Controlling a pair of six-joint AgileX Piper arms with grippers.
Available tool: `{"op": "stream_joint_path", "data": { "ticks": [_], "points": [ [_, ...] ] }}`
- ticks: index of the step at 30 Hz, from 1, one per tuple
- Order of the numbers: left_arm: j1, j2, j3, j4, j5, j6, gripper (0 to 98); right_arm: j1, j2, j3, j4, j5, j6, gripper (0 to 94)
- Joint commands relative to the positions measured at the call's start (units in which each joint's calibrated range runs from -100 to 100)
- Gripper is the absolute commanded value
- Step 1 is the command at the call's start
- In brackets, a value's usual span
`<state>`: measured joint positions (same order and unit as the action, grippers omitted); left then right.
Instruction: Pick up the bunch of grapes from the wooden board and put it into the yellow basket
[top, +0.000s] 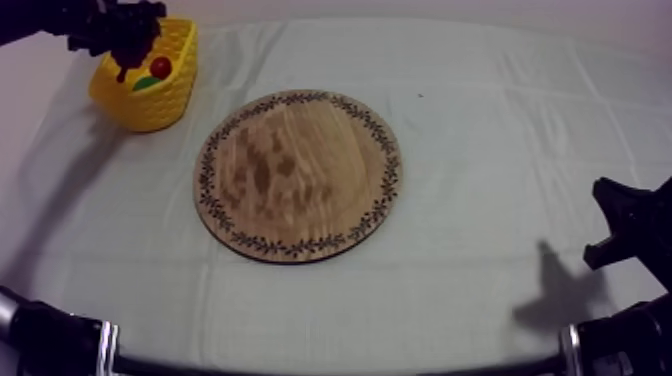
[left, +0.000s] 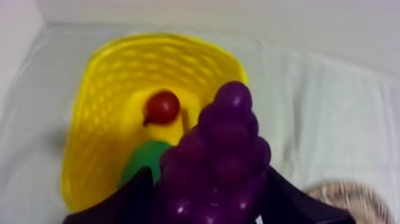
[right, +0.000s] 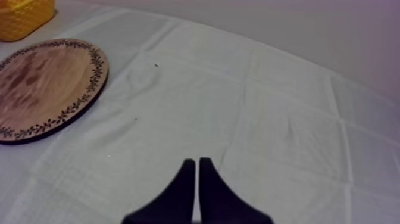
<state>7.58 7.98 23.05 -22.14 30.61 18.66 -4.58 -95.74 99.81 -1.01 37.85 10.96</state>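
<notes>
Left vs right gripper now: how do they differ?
The left gripper is shut on the grapes; the right gripper is shut on nothing, fingers together in a wedge. The left hangs over the yellow basket; the right sits low at its side, over the cloth. Both have black fingers.

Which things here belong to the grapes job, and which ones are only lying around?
Job: bunch of grapes, held by the left gripper over the yellow basket; wooden board, bare.
Lying about: small red fruit and a green fruit inside the basket; right gripper, fingers together, over the cloth.
</notes>
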Motion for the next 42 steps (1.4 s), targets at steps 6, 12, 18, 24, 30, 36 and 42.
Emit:
{"op": "stream_joint_path", "data": {
  "ticks": [6,12,18,24,30,36,42],
  "points": [
    [-2.35,11.22,-8.08,-4.33,-5.78,4.02,38.4,-0.02,-0.01,-0.03,0.01,-0.03,0.01,0.4],
    [-3.61,18.77,-11.12,-8.16,-10.18,5.69,41.5,-0.02,-0.01,-0.03,0.01,-0.03,0.01,0.4],
    [-4.00,22.80,-11.63,-8.85,-11.39,4.79,50.2,-0.02,-0.01,-0.03,0.01,-0.03,0.01,0.4],
    [-4.06,22.56,-9.51,-8.94,-11.53,3.80,73.8,-0.02,-0.01,-0.03,0.01,-0.03,0.01,0.4],
    [-4.09,18.58,-6.14,-8.95,-11.57,3.81,90.5,-0.02,-0.01,-0.03,0.01,-0.03,-0.02,0.4],
    [-5.06,10.47,-1.77,-8.95,-14.16,4.91,82.9,-0.02,-0.01,-0.03,0.01,-0.03,0.00,0.4],
    [-6.38,0.54,3.05,-8.95,-16.99,6.55,54.8,-0.02,-0.01,-0.03,0.01,-0.03,0.01,0.4]
  ]
}}
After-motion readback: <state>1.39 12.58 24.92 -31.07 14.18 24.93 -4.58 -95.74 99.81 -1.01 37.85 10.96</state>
